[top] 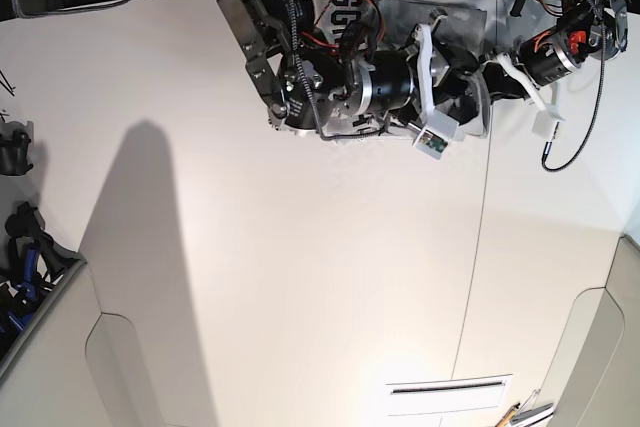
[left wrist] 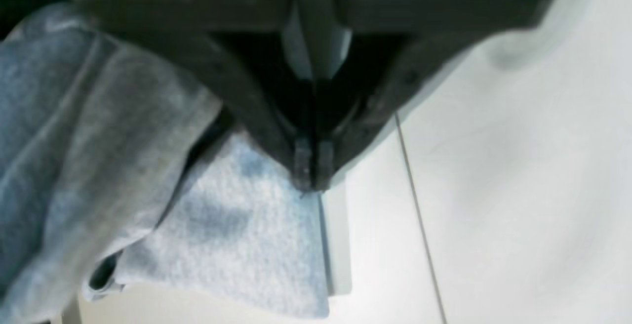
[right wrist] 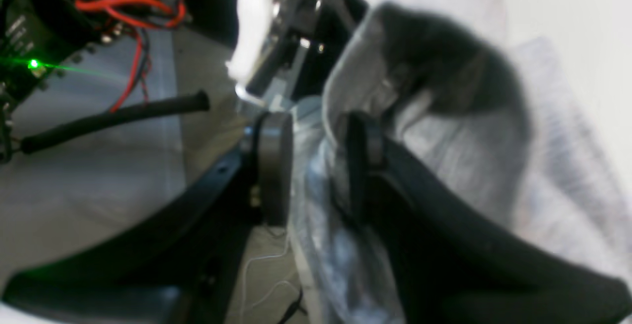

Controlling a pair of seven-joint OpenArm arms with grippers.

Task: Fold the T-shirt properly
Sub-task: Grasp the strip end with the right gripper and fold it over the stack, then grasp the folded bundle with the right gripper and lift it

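While gripped, the shirt (left wrist: pixel 232 245) hangs limp at lower left of the left wrist view.
Left gripper (left wrist: pixel 312 166) pinches its hem; right gripper (right wrist: pixel 316 166), parted, straddles a fold. Soft, light cloth: hold edges.

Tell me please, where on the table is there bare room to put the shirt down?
The white table is bare from the arms at the top edge down to the slot near the bottom, on both sides of the seam. It is crowded at the top edge, with arms and cables, and at the left edge, with dark tools.
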